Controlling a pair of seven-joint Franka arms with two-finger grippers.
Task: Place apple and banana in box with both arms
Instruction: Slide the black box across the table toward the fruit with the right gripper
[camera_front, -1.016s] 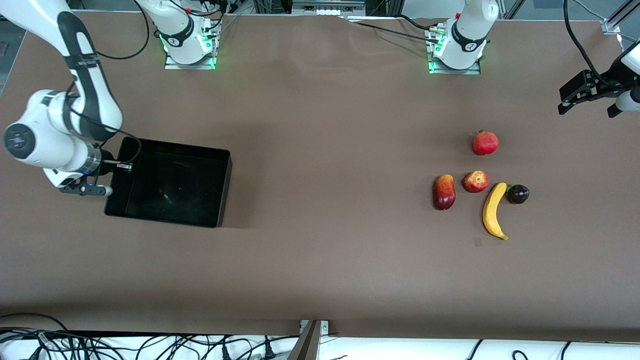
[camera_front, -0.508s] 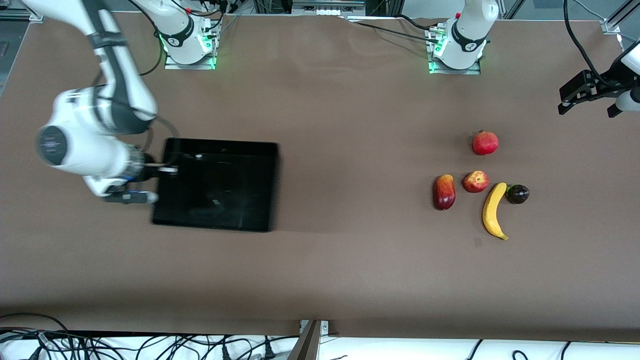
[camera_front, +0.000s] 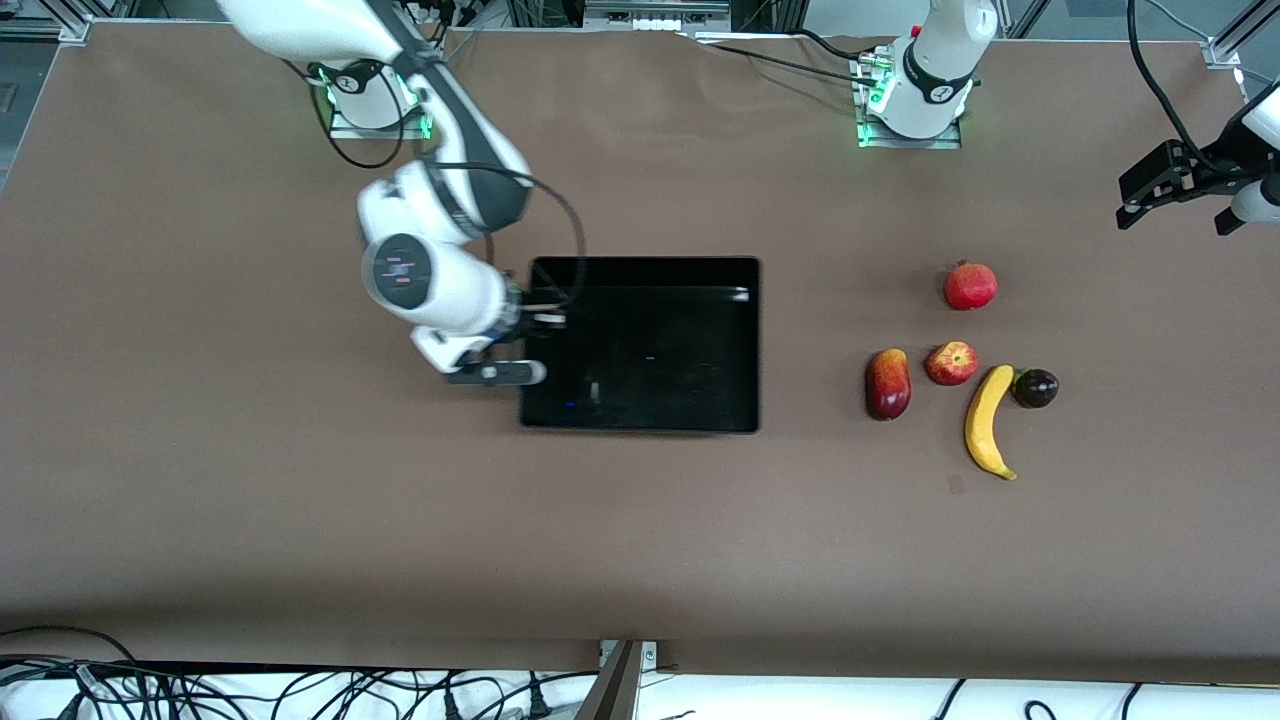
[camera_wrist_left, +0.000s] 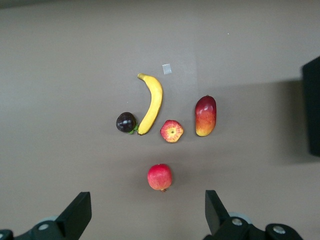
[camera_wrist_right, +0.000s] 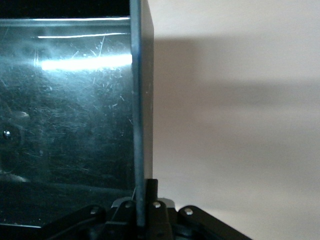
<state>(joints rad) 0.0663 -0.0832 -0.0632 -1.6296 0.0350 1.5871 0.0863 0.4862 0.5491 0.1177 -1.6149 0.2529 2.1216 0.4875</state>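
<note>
The black box (camera_front: 640, 264) is held in the air over mid-table. My right gripper (camera_front: 533, 322) is shut on the box's wall at the end toward the right arm's side; in the right wrist view the wall (camera_wrist_right: 140, 100) runs between the fingers of the gripper (camera_wrist_right: 145, 200). The apple (camera_front: 951, 362) and the banana (camera_front: 988, 421) lie on the table toward the left arm's end, the banana nearer the front camera. My left gripper (camera_front: 1175, 212) hangs open and empty over that end of the table, waiting. In its wrist view, its gripper (camera_wrist_left: 148, 220) is high above the apple (camera_wrist_left: 171, 131) and banana (camera_wrist_left: 151, 102).
A round red fruit with a crown tip (camera_front: 970, 286) lies farther from the camera than the apple. A red-and-yellow mango (camera_front: 888, 383) lies beside the apple, toward the box. A dark plum (camera_front: 1035, 388) touches the banana's tip. A small tape mark (camera_front: 956, 485) is near the banana.
My right arm has carried the box from the right arm's end of the table toward the middle, closer to the fruits. The left arm and the fruits have not moved.
</note>
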